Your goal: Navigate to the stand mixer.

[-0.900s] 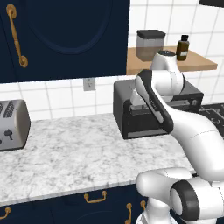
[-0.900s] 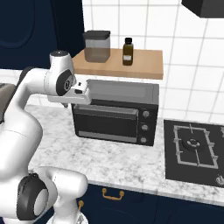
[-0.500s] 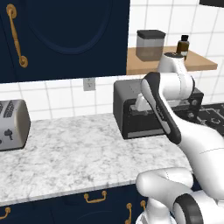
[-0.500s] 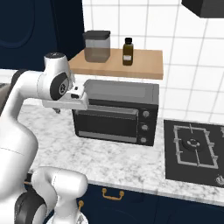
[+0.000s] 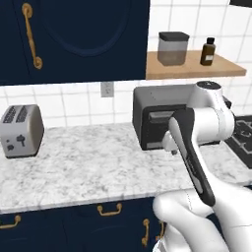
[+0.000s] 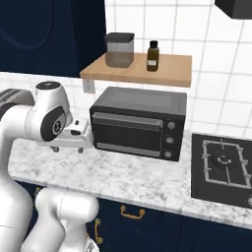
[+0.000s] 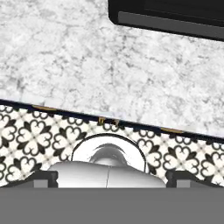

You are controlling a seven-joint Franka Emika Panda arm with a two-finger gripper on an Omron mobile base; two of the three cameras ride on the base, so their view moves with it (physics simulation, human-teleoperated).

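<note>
Subject of task: the stand mixer's position, heading and long axis cannot be told from these views.

Arm: it rises from the base and folds back on itself, with the wrist joint held above the front part of the marble counter point(image 5: 93, 165). The hand projects sideways from the wrist toward the black toaster oven point(image 6: 138, 129) and stops just beside its left front corner, apart from it. The gripper point(image 6: 67, 149) points straight down over the counter's front edge. In the hand view the marble lies above, the patterned floor tiles point(image 7: 30, 135) below, and the oven's lower front rim along the top.

Tool state: the two fingertips point(image 7: 41, 177) stand wide apart with nothing between them.

Surroundings: the toaster oven sits on the counter against the tiled wall, door facing the robot. A silver two-slot toaster point(image 5: 20, 130) stands well apart to the left. A wooden shelf point(image 6: 172, 69) above the oven carries a grey lidded jar point(image 6: 119, 49) and a dark bottle point(image 6: 153, 55), near each other. A black cooktop point(image 6: 224, 167) is set into the counter right of the oven. Navy upper cabinets point(image 5: 74, 39) hang over the left stretch, and a wall outlet point(image 5: 107, 88) sits below them.
</note>
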